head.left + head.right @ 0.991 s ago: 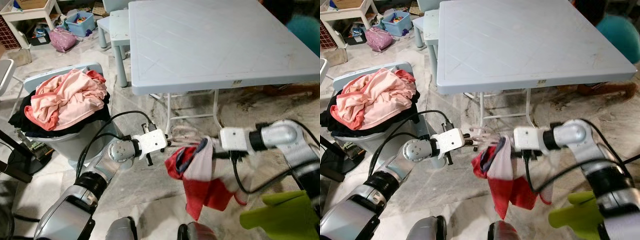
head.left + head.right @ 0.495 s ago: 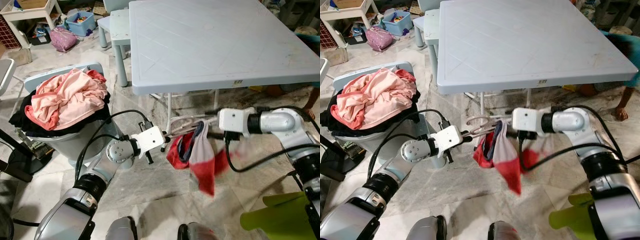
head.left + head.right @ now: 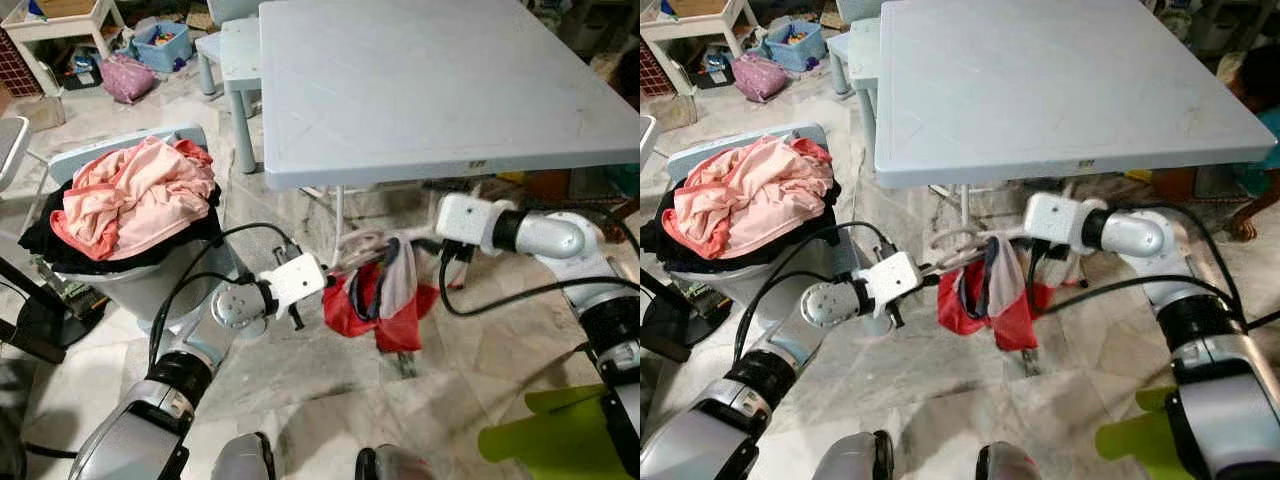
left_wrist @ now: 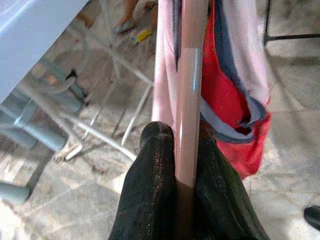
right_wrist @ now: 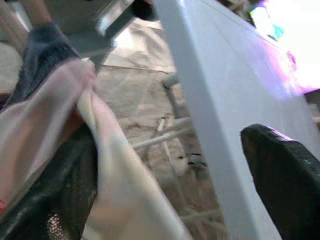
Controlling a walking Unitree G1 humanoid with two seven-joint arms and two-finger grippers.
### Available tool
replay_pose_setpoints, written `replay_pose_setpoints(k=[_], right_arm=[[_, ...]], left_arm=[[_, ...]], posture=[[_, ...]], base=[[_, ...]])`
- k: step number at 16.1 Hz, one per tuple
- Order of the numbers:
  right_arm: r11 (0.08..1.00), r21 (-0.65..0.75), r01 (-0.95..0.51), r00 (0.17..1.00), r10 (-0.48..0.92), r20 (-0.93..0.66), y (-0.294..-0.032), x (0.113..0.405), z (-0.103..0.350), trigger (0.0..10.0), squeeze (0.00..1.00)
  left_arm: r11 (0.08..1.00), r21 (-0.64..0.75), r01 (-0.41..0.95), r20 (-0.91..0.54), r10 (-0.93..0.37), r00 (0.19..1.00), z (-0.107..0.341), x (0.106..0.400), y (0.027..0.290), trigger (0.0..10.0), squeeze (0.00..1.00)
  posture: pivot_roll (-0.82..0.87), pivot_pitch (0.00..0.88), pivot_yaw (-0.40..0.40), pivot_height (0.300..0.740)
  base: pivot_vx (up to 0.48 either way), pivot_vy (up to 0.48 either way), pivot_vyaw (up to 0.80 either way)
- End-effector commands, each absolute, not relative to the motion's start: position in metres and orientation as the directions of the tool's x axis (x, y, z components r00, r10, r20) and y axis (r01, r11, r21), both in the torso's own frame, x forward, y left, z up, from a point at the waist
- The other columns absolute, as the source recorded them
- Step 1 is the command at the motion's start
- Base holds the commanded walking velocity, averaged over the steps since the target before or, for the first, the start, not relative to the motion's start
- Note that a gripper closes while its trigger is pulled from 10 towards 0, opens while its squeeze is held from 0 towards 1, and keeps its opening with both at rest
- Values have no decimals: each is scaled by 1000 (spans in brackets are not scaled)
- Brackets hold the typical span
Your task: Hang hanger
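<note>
Below the front edge of the pale blue plastic table (image 3: 440,90), the left gripper (image 4: 177,192) has its jaws pinching the stiff, light, slick pink plastic hanger (image 4: 189,90), while the right gripper (image 5: 165,190), jaws spread, touches the limp red, white and navy garment (image 3: 385,300) draped on it.

Clearance: tight ahead, open below.
The table (image 3: 440,80) edge lies ahead of both grippers; its white legs (image 3: 337,225) stand just behind the hanger (image 3: 958,258). The laundry basket (image 3: 130,275) blocks the left side. Bare floor (image 3: 330,400) lies open beneath the hanging cloth (image 3: 385,300).
</note>
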State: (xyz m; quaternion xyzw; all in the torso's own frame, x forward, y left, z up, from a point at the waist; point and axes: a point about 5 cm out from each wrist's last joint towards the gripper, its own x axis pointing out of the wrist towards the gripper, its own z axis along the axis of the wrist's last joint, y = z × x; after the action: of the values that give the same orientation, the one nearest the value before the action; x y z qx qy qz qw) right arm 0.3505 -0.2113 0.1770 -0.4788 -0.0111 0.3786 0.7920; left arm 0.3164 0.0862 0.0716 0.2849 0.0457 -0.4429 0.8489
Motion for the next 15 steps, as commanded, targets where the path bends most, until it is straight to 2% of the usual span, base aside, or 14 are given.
replay_pose_setpoints(k=[1, 3, 4, 8, 9, 10, 11, 12, 13, 14, 15], right_arm=[[301, -803, -514, 760, 595, -263, -214, 357, 194, 10000, 1000], [410, -790, -456, 827, 522, -206, -228, 359, 195, 10000, 1000], [427, -784, -451, 836, 510, -204, -231, 358, 193, 10000, 1000], [503, -674, -541, 824, 479, -304, -250, 340, 163, 10000, 1000], [509, -658, -555, 818, 478, -320, -251, 338, 159, 10000, 1000], [535, -598, -597, 797, 480, -366, -255, 333, 150, 10000, 831], [552, -533, -642, 766, 494, -412, -255, 327, 141, 10000, 353], [568, -482, -667, 745, 512, -428, -252, 323, 133, 10000, 0], [587, -459, -667, 745, 517, -422, -250, 323, 130, 10000, 0], [662, -379, -646, 761, 522, -384, -243, 324, 125, 10000, 0], [700, -328, -634, 769, 526, -363, -237, 324, 119, 10000, 0]], left_arm=[[472, 442, 762, -319, -712, 626, 74, 318, 89, 0, 0], [564, 404, 720, -316, -653, 688, 72, 323, 96, 0, 0], [583, 396, 709, -312, -641, 701, 72, 324, 97, 0, 0], [709, 346, 615, -249, -563, 788, 79, 331, 106, 0, 0], [715, 344, 609, -242, -559, 793, 80, 332, 107, 0, 0], [711, 349, 611, -229, -567, 791, 83, 332, 106, 0, 0], [711, 348, 611, -205, -578, 790, 88, 333, 105, 0, 0], [709, 334, 621, -178, -600, 780, 94, 333, 101, 0, 0], [705, 326, 630, -166, -614, 772, 97, 333, 99, 0, 0], [681, 312, 662, -146, -654, 742, 102, 330, 92, 0, 0], [666, 287, 688, -134, -683, 718, 105, 326, 87, 0, 0]], posture=[[-79, 89, 37, 740], [-75, 87, 36, 740], [-75, 87, 36, 740], [-78, 96, 40, 740], [-78, 97, 41, 740], [-78, 99, 43, 740], [-77, 100, 45, 740], [-77, 100, 45, 740], [-73, 102, 46, 740], [-73, 102, 46, 740], [-62, 103, 47, 740]], base=[[0, 0, 0], [0, 0, 0], [0, 0, 0], [0, 0, 0], [0, 0, 0], [0, 0, 0], [0, 0, 0], [0, 0, 0], [0, 0, 0], [0, 0, 0], [0, 0, 0]])
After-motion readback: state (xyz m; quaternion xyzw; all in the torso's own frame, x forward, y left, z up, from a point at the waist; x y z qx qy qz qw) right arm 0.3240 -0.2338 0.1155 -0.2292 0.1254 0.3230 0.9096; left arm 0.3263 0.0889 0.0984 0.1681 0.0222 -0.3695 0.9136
